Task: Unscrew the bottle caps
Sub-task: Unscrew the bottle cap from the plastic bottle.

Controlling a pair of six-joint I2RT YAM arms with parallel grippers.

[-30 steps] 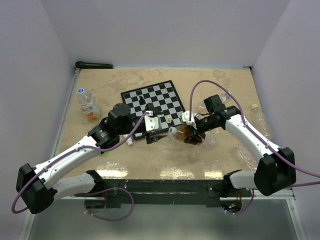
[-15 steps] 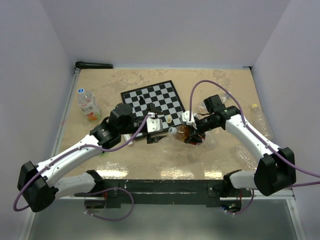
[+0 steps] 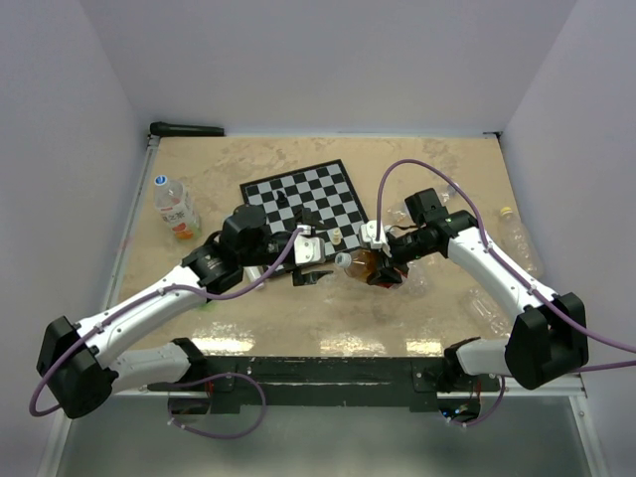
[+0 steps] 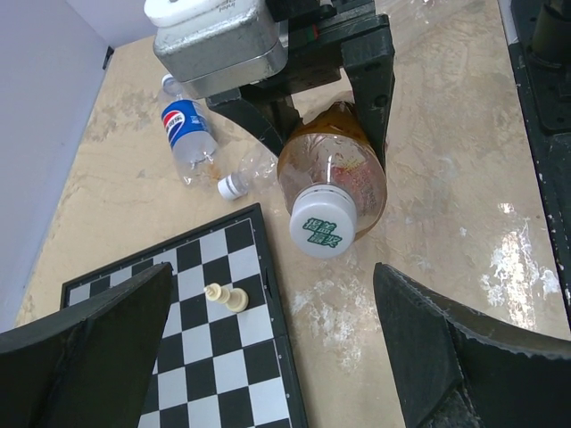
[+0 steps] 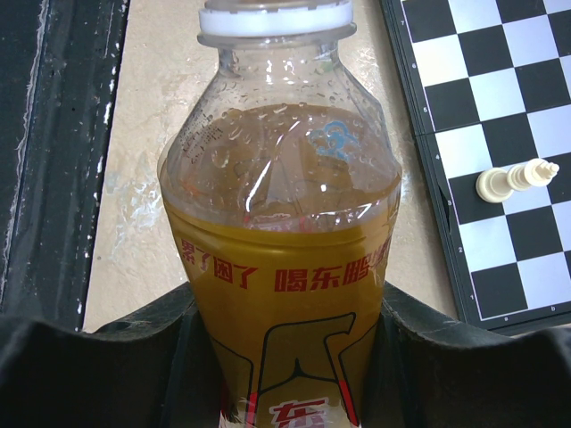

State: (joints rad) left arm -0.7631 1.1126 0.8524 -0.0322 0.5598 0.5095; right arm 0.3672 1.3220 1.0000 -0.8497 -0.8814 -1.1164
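Observation:
My right gripper (image 3: 386,260) is shut on an amber drink bottle (image 3: 366,264), holding it on its side with its white cap (image 3: 343,260) pointing left. The right wrist view shows the bottle (image 5: 281,267) clamped between the black fingers (image 5: 98,366), the cap (image 5: 275,18) at the top. My left gripper (image 3: 310,260) is open and empty, facing the cap a short way off. In the left wrist view the cap (image 4: 322,231) with green print lies between the wide black fingers (image 4: 464,357), beyond their tips.
A chessboard (image 3: 303,204) with a cream piece (image 4: 225,297) and a dark piece lies behind the grippers. A capped bottle (image 3: 175,208) stands at the left. Several clear bottles (image 3: 519,238) lie at the right; one has a blue label (image 4: 188,130).
My left gripper has barely moved. The right arm and bottle have not moved.

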